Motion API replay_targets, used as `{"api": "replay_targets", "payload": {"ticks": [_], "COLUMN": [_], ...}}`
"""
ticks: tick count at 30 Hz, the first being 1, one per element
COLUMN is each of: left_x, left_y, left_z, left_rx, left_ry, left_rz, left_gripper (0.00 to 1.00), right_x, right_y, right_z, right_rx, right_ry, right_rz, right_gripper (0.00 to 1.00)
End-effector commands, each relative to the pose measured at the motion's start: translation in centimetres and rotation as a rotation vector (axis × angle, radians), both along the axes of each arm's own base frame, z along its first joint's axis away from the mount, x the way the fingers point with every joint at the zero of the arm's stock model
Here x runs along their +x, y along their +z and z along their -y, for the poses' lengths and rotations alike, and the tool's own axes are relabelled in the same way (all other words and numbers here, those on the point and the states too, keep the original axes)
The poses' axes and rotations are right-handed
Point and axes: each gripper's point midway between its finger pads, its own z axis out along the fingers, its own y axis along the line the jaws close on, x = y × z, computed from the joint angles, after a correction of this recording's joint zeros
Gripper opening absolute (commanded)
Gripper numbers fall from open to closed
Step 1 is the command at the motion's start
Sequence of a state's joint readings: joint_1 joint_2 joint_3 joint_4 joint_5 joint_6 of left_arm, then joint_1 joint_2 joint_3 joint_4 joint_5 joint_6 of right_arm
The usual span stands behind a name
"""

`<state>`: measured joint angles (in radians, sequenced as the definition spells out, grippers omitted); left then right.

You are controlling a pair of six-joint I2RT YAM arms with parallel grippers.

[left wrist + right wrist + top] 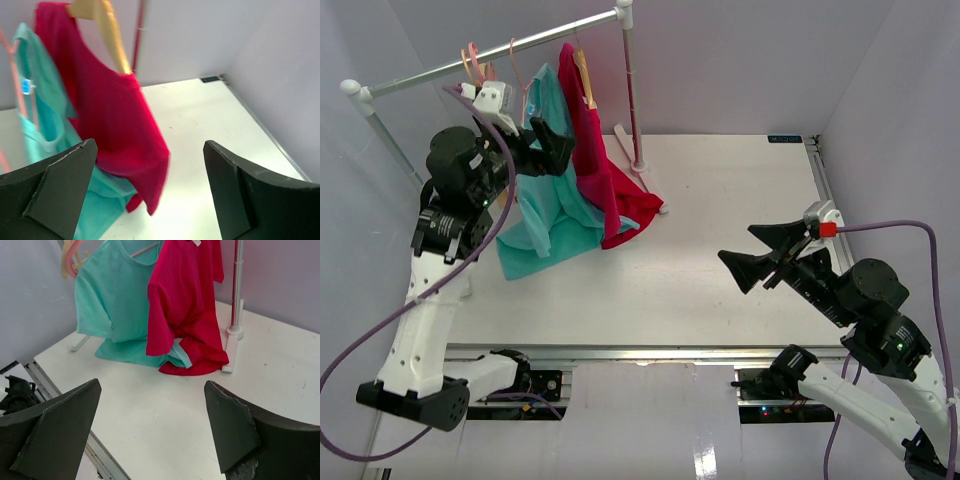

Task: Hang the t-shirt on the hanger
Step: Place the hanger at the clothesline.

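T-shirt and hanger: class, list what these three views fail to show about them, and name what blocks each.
- Top view: only the hook and part of the arms of the hanger show. Its arms are partly hidden inside the t-shirt, and the left gripper covers part of the cloth.
- Left wrist view: blurred, and the hanger's hook is cut off by the frame edge.
- Right wrist view: the red garment hides part of the t-shirt's hem, and the top edge cuts off the hook.
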<state>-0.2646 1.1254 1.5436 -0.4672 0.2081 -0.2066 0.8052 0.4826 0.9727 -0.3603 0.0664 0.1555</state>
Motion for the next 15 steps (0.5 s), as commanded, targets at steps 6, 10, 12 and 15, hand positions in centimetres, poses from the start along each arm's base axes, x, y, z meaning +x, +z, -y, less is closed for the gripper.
{"api": "replay_targets", "payload": {"ticks": [6, 10, 12, 15], "left_x": [-4.4, -6.0, -6.5, -7.1], "left_y": [-5.0, -5.6, -6.0, -7.2], "left_z": [6.6, 9.9, 12.1, 15.4], "left_rx": [-0.072, -0.111, -0.092, -0.064], "left_ry": [-0.457, -0.553, -0.571, -0.594], "left_rz": [-0.052, -0.016, -0.014, -0.034], "left_gripper": [0.98, 0.98, 0.98, 0.98], "right_x": [0.9, 2.0, 2.5, 2.7], "right_y": [-2.6, -3.4, -3.8, -3.9], "right_z": [1.3, 2.0, 2.5, 2.8], "right_rx": [0.019, 0.024, 0.018, 0.014], "right_ry": [-0.091, -0.171, -0.214, -0.235], "right_rz": [-0.019, -0.063, -0.081, -0.090], "right_gripper": [0.90, 0.90, 0.90, 0.90]}}
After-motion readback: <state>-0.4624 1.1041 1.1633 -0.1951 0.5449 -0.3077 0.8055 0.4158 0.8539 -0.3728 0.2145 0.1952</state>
